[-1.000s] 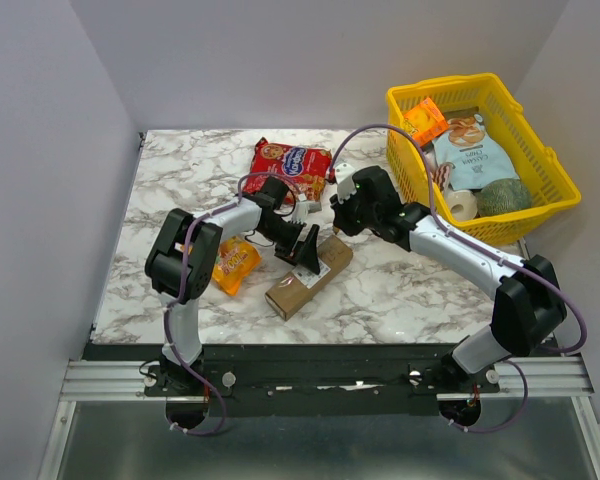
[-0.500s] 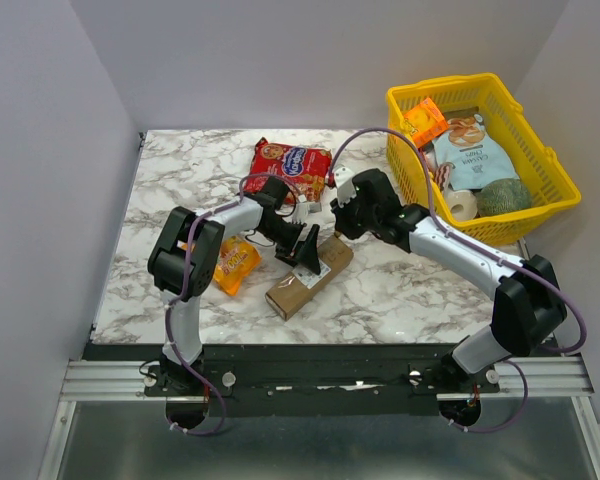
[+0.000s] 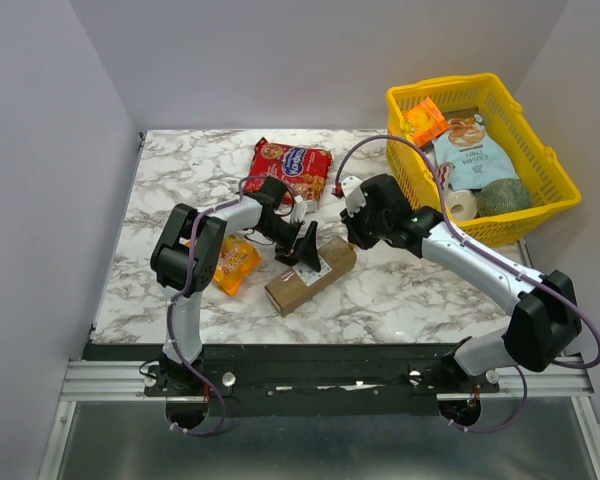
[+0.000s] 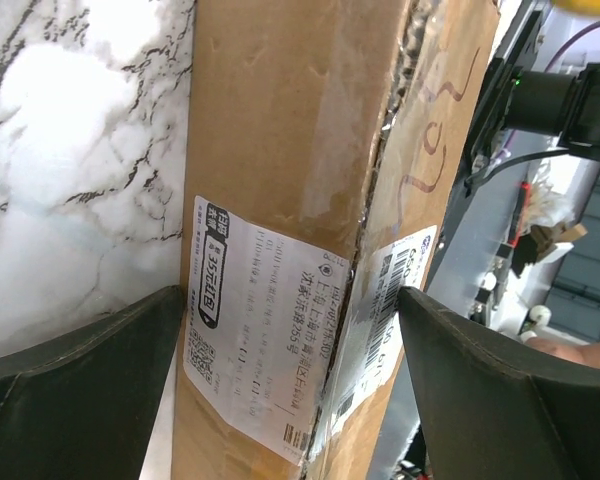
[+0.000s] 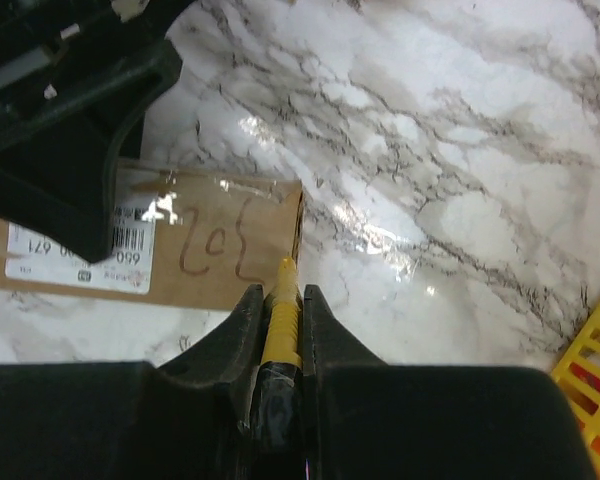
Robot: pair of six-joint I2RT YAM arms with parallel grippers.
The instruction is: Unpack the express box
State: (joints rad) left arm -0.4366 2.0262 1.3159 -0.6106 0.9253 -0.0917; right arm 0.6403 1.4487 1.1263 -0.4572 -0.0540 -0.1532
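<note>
left gripper [image 4: 290, 292] clamps express box [image 4: 280, 120] crosswise

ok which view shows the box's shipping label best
left wrist: the white shipping label on the brown cardboard express box fills the frame, print visible. right wrist shows only its barcode end; top external, a sliver beside the left tool.

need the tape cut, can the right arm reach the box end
Likely yes: the yellow tool in the right gripper sits at the free end of the express box; the left gripper straddles it farther along.
</note>
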